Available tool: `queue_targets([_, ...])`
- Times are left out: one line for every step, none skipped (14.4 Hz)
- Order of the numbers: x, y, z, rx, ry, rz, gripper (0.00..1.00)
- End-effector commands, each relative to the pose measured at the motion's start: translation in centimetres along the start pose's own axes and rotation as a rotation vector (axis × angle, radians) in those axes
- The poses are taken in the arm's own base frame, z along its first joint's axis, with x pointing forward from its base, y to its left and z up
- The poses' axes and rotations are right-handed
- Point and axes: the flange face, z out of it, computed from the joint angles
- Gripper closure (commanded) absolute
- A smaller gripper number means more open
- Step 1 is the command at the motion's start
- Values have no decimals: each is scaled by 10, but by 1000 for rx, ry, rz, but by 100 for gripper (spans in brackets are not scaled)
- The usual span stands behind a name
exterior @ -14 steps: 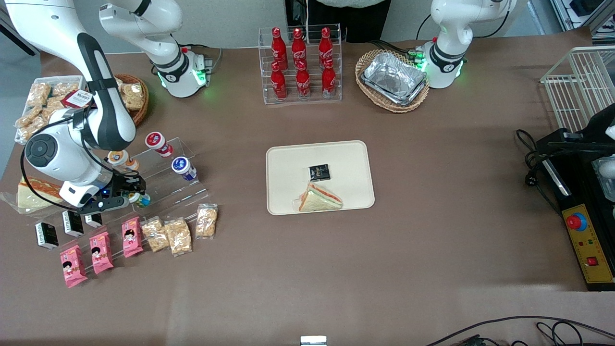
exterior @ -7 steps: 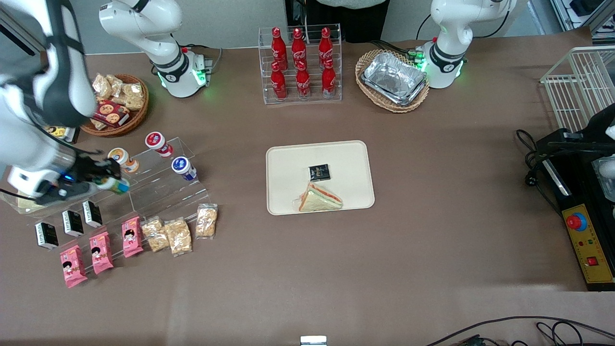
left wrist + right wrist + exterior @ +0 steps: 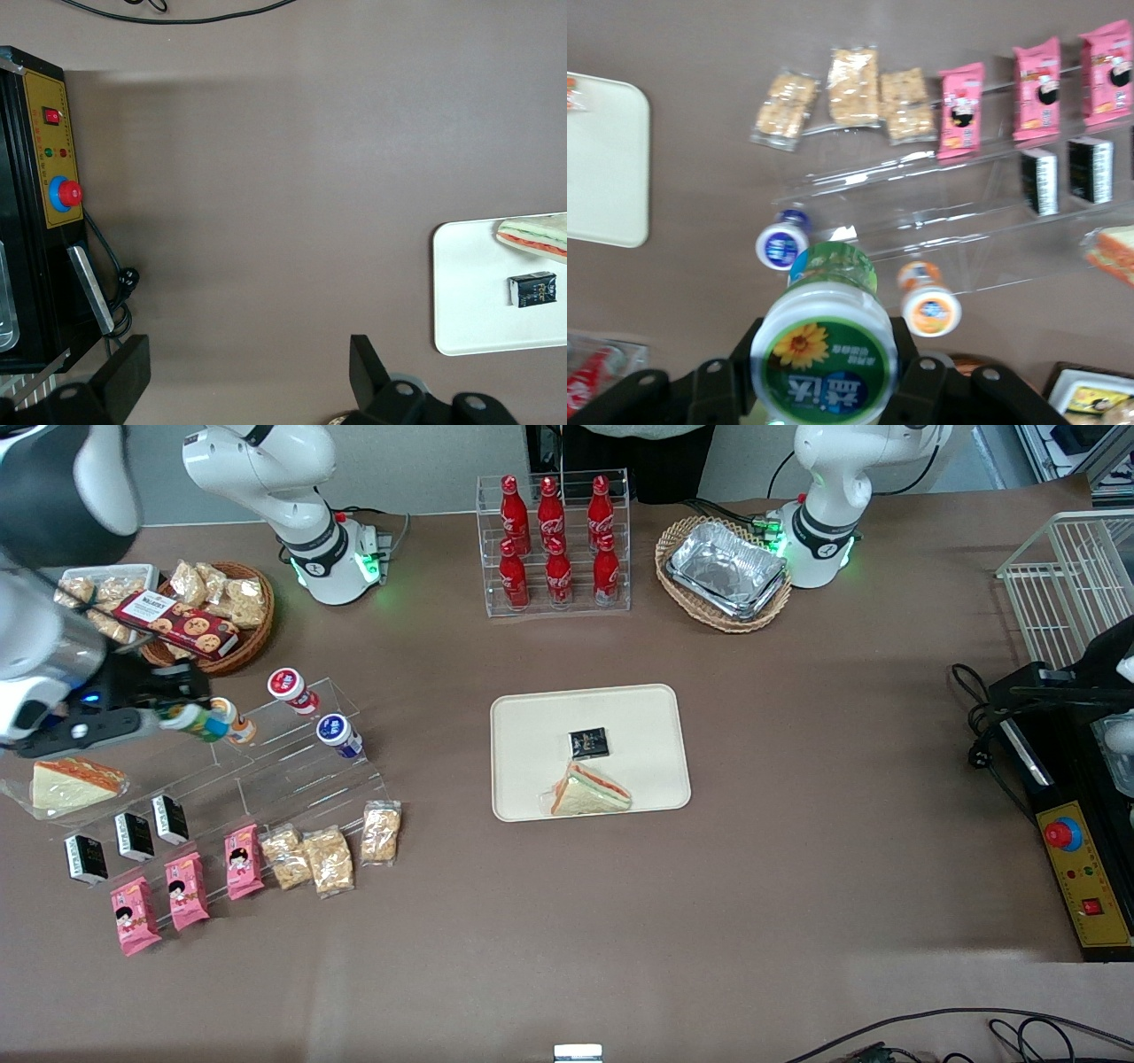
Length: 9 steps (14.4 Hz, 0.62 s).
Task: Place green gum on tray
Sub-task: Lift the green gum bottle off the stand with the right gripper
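Observation:
My right gripper (image 3: 188, 716) is shut on the green gum (image 3: 206, 726) and holds it in the air above the clear acrylic stand (image 3: 301, 766), toward the working arm's end of the table. From the wrist, the green gum (image 3: 825, 354) shows its green-rimmed lid with a sunflower print, clamped between the black fingers (image 3: 920, 376). The beige tray (image 3: 532, 735) lies flat at the table's middle, well apart from the gripper. An edge of the tray (image 3: 602, 168) also shows from the wrist.
A sandwich (image 3: 591, 790) and a black packet (image 3: 589, 741) lie on the tray. Orange-lidded (image 3: 929, 310), blue-lidded (image 3: 336, 732) and red-lidded (image 3: 288, 686) bottles rest on the stand. Snack packs (image 3: 328, 857) lie nearer the camera. A cola rack (image 3: 554, 545) and a basket of foil trays (image 3: 725, 571) stand farther from the camera.
The gripper has risen off the stand's lower step with the green gum in it, moving away from the front camera and toward the working arm's end.

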Motion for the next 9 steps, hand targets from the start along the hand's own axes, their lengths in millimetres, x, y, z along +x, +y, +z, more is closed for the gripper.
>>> queue_targets([4, -93, -6, -10, -18, 86, 100])
queue_targets([2, -125, -7, -5, -15, 121, 100])
queue_targets([0, -155, -6, 9, -18, 170, 100])
queue_targets([-3, -189, -3, 13, -18, 198, 100])
queue_targets([-7, -221, 4, 8, -28, 226, 100])
queue_targets([-6, -249, 11, 12, -19, 262, 100])
queue_targets([-5, -274, 19, 21, -7, 293, 100])
queue_targets([-4, -298, 27, 31, 6, 310, 100])
queue_targets([-2, -318, 38, 43, 14, 320, 100])
